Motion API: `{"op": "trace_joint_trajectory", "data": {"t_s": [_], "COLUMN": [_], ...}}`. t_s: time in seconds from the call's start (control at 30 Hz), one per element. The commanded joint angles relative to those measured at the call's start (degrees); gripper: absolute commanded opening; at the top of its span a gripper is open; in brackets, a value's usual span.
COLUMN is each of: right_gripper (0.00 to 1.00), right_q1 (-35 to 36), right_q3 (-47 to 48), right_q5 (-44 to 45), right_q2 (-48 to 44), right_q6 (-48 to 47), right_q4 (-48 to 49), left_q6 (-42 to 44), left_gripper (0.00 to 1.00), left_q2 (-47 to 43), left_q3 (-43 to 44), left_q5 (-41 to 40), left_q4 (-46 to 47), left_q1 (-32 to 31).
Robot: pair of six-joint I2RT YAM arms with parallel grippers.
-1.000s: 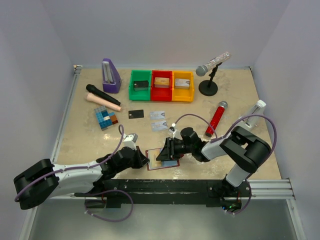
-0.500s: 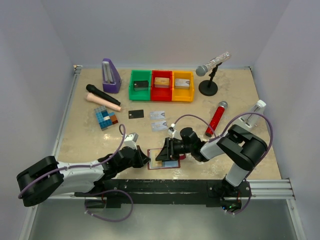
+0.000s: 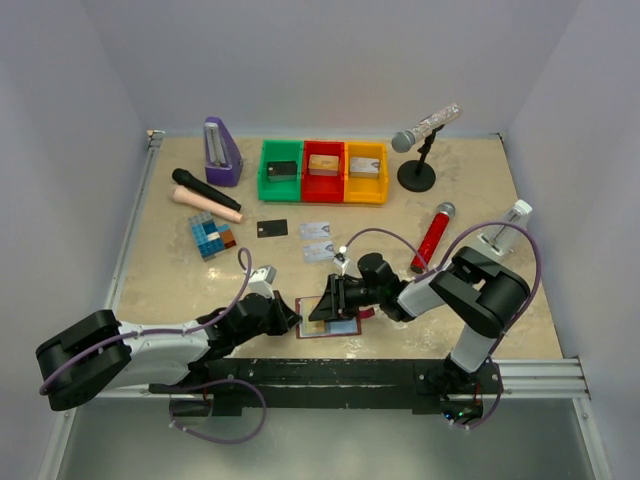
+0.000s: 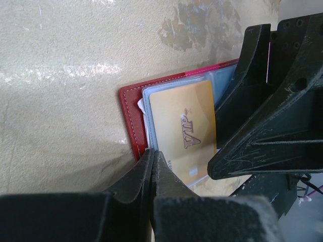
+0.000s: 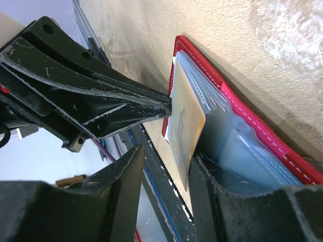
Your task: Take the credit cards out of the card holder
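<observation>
Now, with my left gripper (image 4: 153, 156) shut, its tip on the edge of the card holder (image 4: 132, 118) at the table's (image 3: 480, 200) near side, I should draw the gold card (image 4: 184, 133), straddled by my half-open right gripper (image 5: 169, 156) (grip unconfirmed), straight out, unbent.

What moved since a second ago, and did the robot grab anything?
The right gripper slid slightly left over the card holder, jaws open around the gold card. Nothing was grabbed or released. The left gripper stayed shut at the holder's edge; the holder shifted slightly right with it, and everything else kept still.
</observation>
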Motion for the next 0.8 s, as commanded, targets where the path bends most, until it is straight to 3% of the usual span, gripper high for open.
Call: {"op": "trace_joint_trajectory", "data": {"t_s": [0.0,0.13,0.23,0.37,0.5,0.77], "right_gripper": [0.43,0.42,0.42,0.41,0.41,0.40], "right_q1": [0.32,0.23,0.23,0.23,0.23,0.23], "right_q3": [1.56,0.94,0.76,0.85,0.94,0.68], "right_q5": [-1.26,-0.65,-0.30,0.14,0.76,1.46], "right_q2": [-0.17,-2.36,-4.03,-5.61,-6.84,-8.69], "right_q6": [-0.53,-0.97,-1.58,-2.55,-3.70,-4.66], "right_q4": [2.17,0.77,-0.81,-3.10,-5.56,-8.02], "left_q6": [-0.50,-0.85,-1.29,-1.64,-1.73,-2.43], "left_gripper": [0.00,0.01,0.09,0.12,0.00,0.00], "left_q2": [1.36,0.57,0.04,-0.49,-0.66,-1.19], "left_q3": [-1.32,-1.32,-1.23,-1.32,-1.49,-1.93], "left_q5": [1.24,0.45,-0.17,-0.43,-0.87,-2.10], "left_q4": [-0.81,-2.39,-4.06,-4.85,-5.21,-6.61], "left_q1": [-0.09,-0.09,-0.09,-0.09,-0.09,-0.09]}}
